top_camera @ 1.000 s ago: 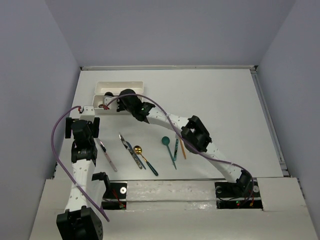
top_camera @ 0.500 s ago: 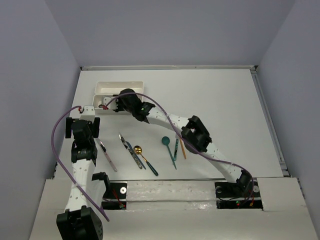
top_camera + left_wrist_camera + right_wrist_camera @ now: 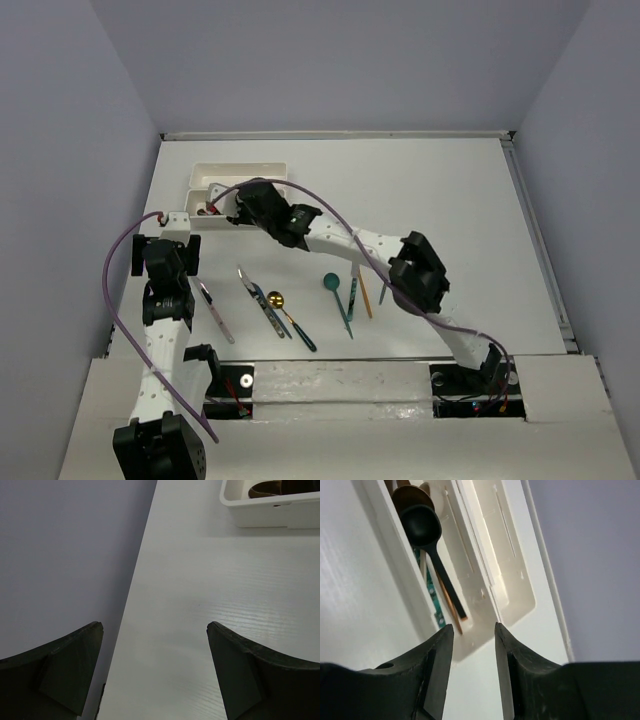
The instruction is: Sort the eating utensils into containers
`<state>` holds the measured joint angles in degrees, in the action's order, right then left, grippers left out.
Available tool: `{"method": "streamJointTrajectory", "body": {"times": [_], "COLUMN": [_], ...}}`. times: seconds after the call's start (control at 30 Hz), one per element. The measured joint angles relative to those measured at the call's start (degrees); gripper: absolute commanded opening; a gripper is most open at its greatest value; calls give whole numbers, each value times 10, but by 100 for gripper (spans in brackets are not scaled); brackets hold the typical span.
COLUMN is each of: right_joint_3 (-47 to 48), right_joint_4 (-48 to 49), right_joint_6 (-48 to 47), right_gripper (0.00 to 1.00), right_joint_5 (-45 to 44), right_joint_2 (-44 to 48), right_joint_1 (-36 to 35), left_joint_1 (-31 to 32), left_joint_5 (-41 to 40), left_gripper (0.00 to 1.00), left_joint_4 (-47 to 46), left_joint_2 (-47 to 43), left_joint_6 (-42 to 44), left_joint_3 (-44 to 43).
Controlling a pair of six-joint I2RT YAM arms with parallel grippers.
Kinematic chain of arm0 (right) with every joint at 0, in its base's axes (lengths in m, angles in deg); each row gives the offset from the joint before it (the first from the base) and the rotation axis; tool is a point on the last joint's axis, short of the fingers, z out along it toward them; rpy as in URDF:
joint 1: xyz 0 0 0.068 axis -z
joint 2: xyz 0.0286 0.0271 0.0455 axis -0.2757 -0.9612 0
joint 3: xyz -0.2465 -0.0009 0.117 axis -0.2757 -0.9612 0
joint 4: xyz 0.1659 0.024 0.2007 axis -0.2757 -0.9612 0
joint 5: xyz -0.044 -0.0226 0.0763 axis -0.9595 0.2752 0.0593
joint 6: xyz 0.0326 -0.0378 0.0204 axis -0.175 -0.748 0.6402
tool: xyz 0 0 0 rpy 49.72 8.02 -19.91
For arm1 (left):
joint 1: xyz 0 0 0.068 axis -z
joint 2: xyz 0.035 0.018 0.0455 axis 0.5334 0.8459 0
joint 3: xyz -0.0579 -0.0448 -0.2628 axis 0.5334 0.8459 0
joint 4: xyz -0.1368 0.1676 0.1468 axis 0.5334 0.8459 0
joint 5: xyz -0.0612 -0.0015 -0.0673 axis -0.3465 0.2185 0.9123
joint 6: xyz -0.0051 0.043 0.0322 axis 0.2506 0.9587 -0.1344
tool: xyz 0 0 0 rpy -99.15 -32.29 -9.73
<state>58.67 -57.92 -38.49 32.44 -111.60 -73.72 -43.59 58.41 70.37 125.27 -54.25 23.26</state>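
While the left gripper (image 3: 154,626) hung over bare tabletop (image 3: 215,575) close to the left edge, its fingers (image 3: 70,665) stood wide apart with nothing between them. Just beyond it, near the far-left corner, two white trays lay side by side. The near tray (image 3: 400,550) held a black spoon (image 3: 422,525), a copper spoon (image 3: 412,497) partly under it, and at least a teal handle (image 3: 435,607) and an orange-brown one beside that. The far tray (image 3: 505,565) lay against it.

Over the trays' end hung the right gripper (image 3: 472,628), its fingers (image 3: 437,670) only a narrow gap apart and holding nothing.

Along the near edge, between the two arm bases, the loose utensils lay well apart from the trays: a pale knife (image 3: 216,314), a silver knife (image 3: 247,281), a dark blue knife (image 3: 271,316), a gold spoon (image 3: 276,299), a teal spoon (image 3: 331,282), a dark teal knife (image 3: 352,298) and an orange knife (image 3: 366,299). One more bluish piece (image 3: 383,291) showed partly behind the right arm; I could not tell what kind it was.
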Motion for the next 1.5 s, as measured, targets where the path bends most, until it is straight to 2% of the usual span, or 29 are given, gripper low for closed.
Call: {"method": "streamJointTrajectory", "body": {"times": [0.07, 0.27, 0.33, 0.4, 0.47, 0.63, 0.87, 1.07, 1.1, 1.13, 1.17, 1.23, 1.27, 1.5], "right_joint_3": [-64, -316, -386, -442, -488, -581, -592, -588, -588, -588, -588, -587, -587, -565], "right_joint_4": [-32, -92, -102, -122, -147, -206, -197, -180, -177, -176, -176, -175, -174, -177], "right_joint_6": [78, 341, 423, 496, 542, 626, 662, 671, 673, 673, 674, 676, 677, 661], "right_gripper": [62, 65, 65, 64, 64, 55, 48, 44, 42, 35, 35, 15, 0, 0], "right_joint_5": [-10, -6, -1, 6, 15, 45, 66, 79, 80, 80, 80, 81, 82, 92], "right_joint_2": [84, 381, 441, 463, 458, 408, 395, 343, 342, 341, 341, 341, 340, 325], "right_joint_1": [-10, -22, -21, -18, -16, -16, -16, -16, -16, -16, -16, -16, -16, -15], "left_joint_1": [0, 0, 0, 0, 0, 0, 0, 0, 0, 0, 0, 0, 0, 0], "left_joint_5": [1, 5, 7, 9, 9, 10, 14, 15, 15, 15, 15, 17, 17, 17], "left_gripper": [99, 99, 99, 99, 99, 99, 99, 99, 99, 99, 99, 99, 99, 99], "left_joint_4": [0, 0, 1, 1, 2, 4, 5, 5, 5, 6, 6, 6, 6, 6], "left_joint_2": [0, 1, 2, 2, 2, 2, 1, -1, -1, -1, -1, -1, -1, -1], "left_joint_6": [0, 0, 0, 0, 0, 0, 0, 0, 0, 0, 0, 0, 0, 0], "left_joint_3": [0, 0, 0, 0, 0, 0, 0, 0, 0, 0, 0, 0, 0, 0]}}
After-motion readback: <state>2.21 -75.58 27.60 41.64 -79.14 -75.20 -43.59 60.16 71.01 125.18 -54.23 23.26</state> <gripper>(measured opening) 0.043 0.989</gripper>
